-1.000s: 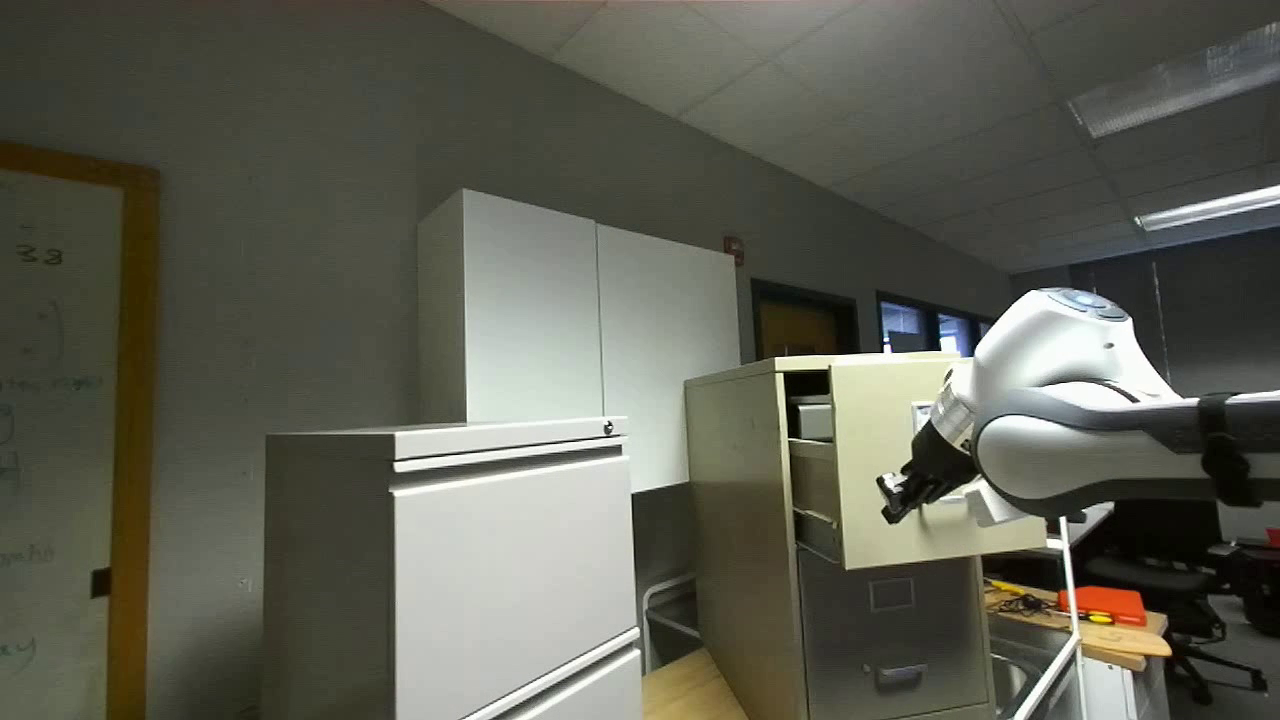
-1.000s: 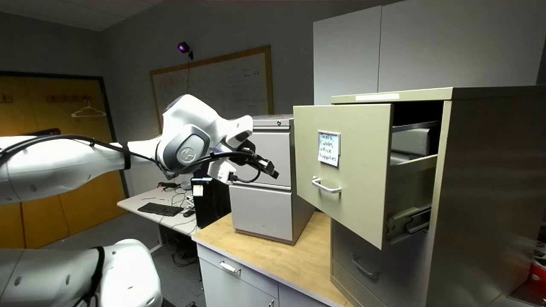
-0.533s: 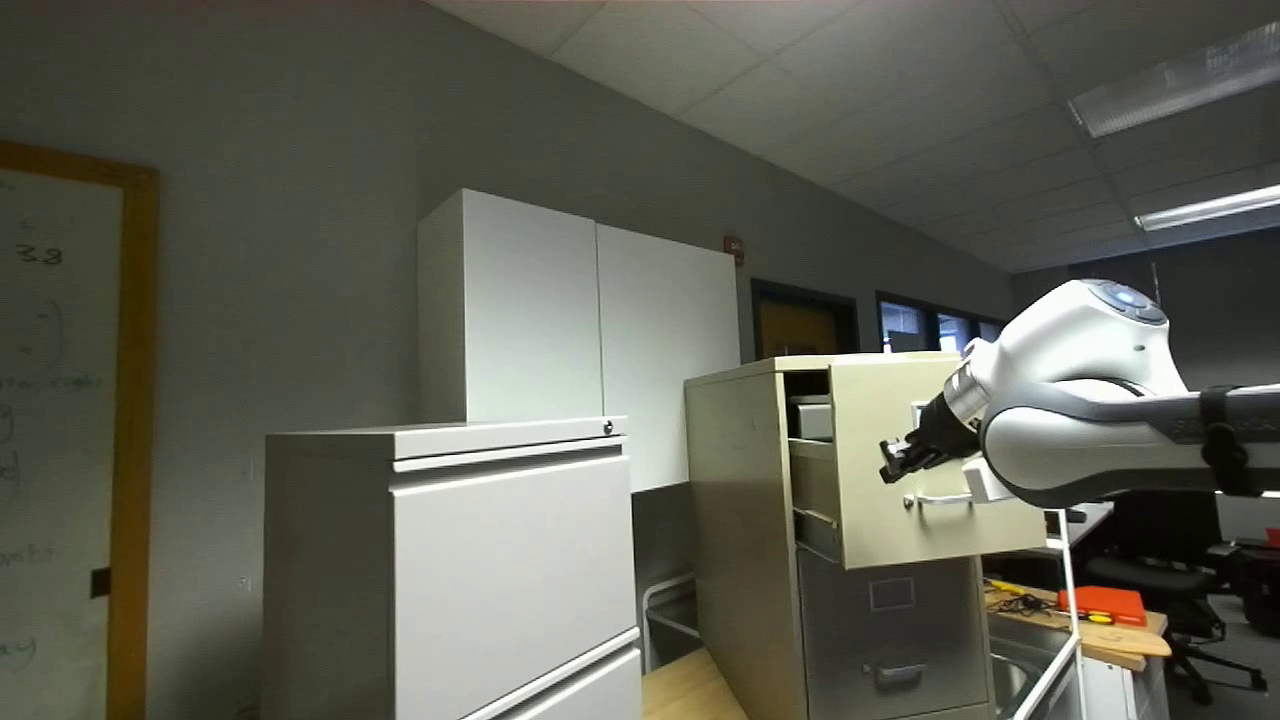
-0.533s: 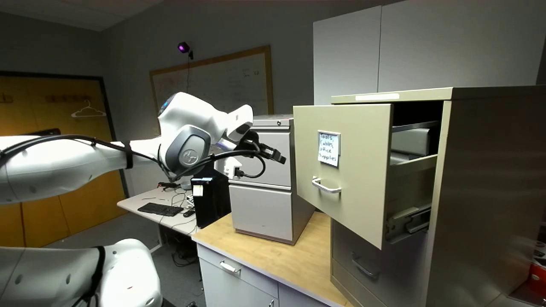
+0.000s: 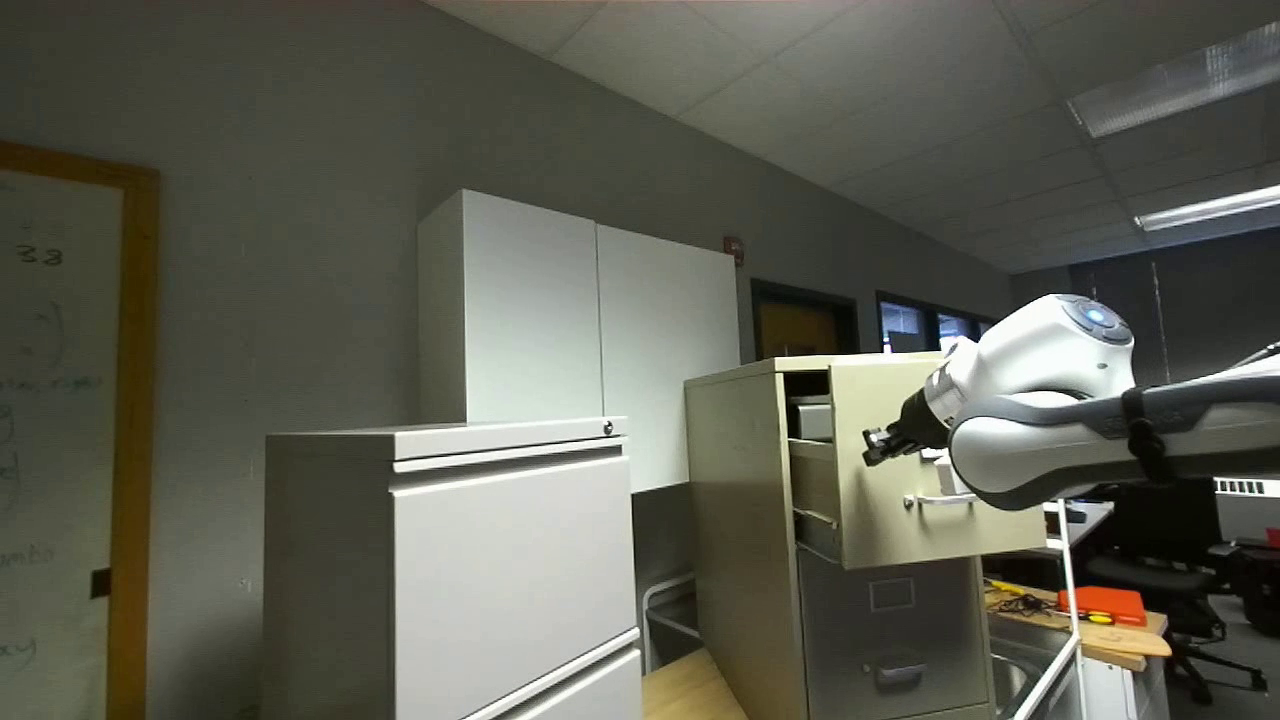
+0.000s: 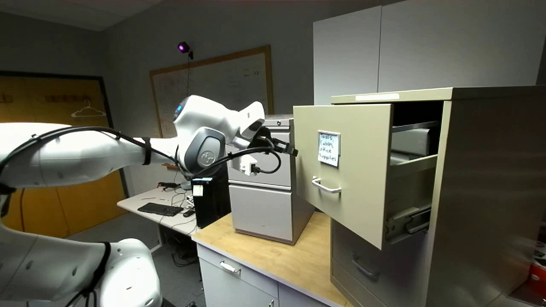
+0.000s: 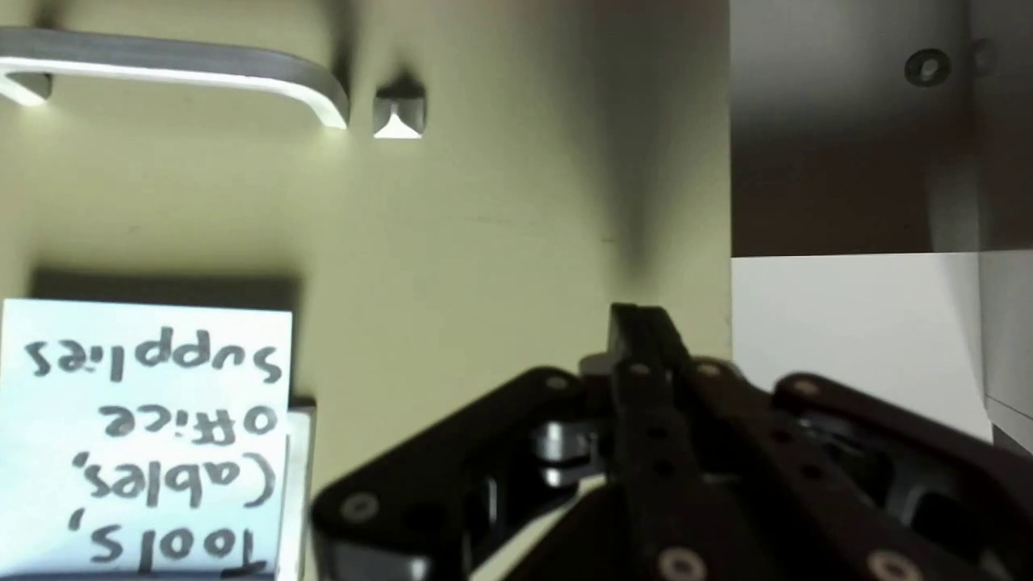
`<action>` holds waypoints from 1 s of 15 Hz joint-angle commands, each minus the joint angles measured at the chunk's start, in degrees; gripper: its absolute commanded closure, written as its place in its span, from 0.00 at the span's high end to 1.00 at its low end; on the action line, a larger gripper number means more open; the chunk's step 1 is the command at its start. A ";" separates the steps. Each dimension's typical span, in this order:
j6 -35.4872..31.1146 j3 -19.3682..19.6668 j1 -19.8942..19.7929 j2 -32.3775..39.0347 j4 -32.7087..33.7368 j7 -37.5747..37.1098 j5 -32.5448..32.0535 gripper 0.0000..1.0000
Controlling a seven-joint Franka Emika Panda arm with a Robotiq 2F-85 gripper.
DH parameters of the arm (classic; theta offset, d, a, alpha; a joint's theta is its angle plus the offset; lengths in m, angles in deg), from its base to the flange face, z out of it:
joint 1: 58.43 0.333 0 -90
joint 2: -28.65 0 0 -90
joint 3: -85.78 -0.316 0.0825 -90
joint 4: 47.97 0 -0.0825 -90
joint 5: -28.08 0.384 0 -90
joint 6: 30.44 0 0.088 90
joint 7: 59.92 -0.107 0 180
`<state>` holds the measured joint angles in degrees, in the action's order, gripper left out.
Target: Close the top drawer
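The top drawer of the beige cabinet is pulled well out, and its flat front shows in both exterior views [image 5: 900, 405] [image 6: 362, 157]. In the wrist view the front [image 7: 484, 242] fills the left and middle, with its handle [image 7: 186, 60] and label [image 7: 145, 436] appearing upside down. My gripper [image 7: 641, 311] is shut and empty, pointing at the front near its side edge. It also shows in both exterior views [image 5: 872, 447] [image 6: 293, 150], higher than the handle. The tips are very close to the front; I cannot tell whether they touch.
A grey-white lateral cabinet [image 6: 262, 213] stands beside the beige cabinet on a wooden counter [image 6: 264, 256]. White wall cabinets [image 5: 530, 310] hang behind. The lower beige drawer [image 5: 890, 640] is shut. A grey box [image 6: 410, 141] sits inside the open drawer.
My gripper has risen and moved closer to the drawer front, to the side of the label and above the handle. The drawer has not visibly moved.
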<state>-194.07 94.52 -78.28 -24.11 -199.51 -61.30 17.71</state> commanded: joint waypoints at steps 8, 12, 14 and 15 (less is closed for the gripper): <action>-5.46 1.04 0.63 14.74 8.47 1.69 1.29 0.00; -5.44 2.13 2.02 19.62 12.35 1.87 2.58 0.00; -5.14 2.76 2.77 22.21 14.46 1.90 3.16 0.00; -4.98 3.35 3.44 23.77 15.72 2.04 3.60 0.00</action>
<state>-197.94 95.96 -76.72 -9.74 -190.43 -61.19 19.27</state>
